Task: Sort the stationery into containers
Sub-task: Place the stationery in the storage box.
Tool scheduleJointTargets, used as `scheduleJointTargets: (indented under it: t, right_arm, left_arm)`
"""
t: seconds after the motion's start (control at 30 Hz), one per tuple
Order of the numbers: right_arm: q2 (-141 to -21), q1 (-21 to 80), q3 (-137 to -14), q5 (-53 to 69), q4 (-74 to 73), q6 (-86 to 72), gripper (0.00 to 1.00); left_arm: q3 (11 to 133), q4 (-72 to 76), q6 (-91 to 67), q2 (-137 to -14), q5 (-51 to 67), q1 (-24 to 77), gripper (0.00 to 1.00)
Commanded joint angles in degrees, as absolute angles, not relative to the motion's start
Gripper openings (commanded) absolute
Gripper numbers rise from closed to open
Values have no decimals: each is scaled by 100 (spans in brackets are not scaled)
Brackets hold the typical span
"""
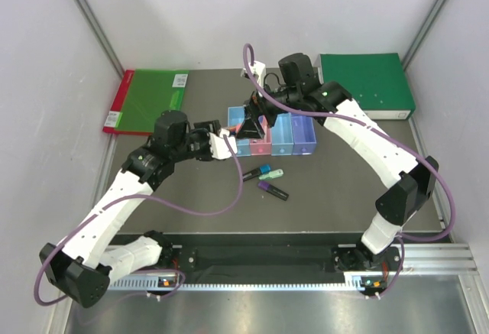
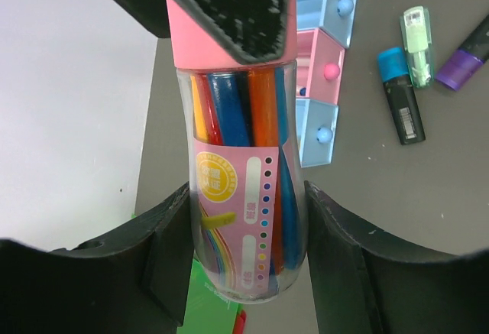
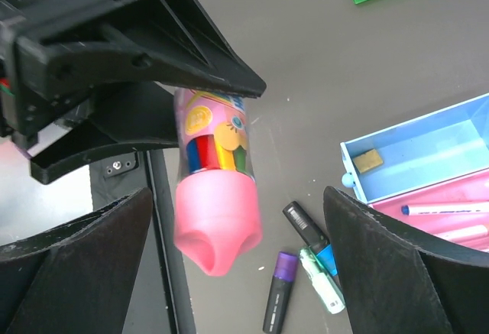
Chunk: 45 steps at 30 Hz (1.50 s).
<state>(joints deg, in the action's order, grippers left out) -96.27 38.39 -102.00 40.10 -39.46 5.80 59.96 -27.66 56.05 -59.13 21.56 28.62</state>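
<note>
- The left jaws [image 2: 248, 235] pinch a clear, pink-capped tube of coloured pens [image 2: 244, 173] around its lower body; the tube is held off the tabletop [image 1: 344, 189], its cap pointing toward the bins.
- The right jaws [image 3: 237, 265] stand spread wide on either side of the pink cap, not touching it.
- The left arm reaches up from its base at the near-left corner, forearm angled inward; the right arm arches high from the near-right and bends back over the row of bins [image 1: 294, 137].
- Three loose markers lie together just in front of the bins: black-blue [image 1: 250, 173], mint green [image 1: 271, 174], purple-black [image 1: 273, 190].
- The green folder [image 1: 149, 101] lies far left, the dark green binder [image 1: 367, 83] far right; open tabletop lies toward the near edge.
</note>
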Motion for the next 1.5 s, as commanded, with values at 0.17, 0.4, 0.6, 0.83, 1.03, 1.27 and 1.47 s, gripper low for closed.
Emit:
scheduleJointTargets:
  t: [0.17,0.4,0.6,0.83,1.03,1.27,1.47]
  right_arm:
    - [-9396,3885,-10152,4043,-3815,580,89]
    - [-9378,3885,-10064,4034,-3779,589,86]
    - [-9387,3876,-10020,4008,-3753,589,81]
    - [-9422,3876,-10072,3999,-3691,536,26]
    - [-9413,3885,-10063,3920,-3683,545,0]
    - [-9360,3885,-10064,3753,-3700,571,0]
    - [-9325,3885,-10177,3052,-3814,738,0]
  left_arm:
    - [6055,-2250,5651,-5994,2197,2892,0]
    - [6117,-2136,5546,-6012,2224,2900,0]
    - [6117,-2100,5476,-5959,2233,2900,0]
    - [6029,-2118,5432,-5924,2268,2909,0]
    - [5959,-2127,5423,-5924,2233,2918,82]
    - [5714,-2136,5484,-5818,2154,2918,99]
    - [5555,-2443,5520,-5625,2066,2918,99]
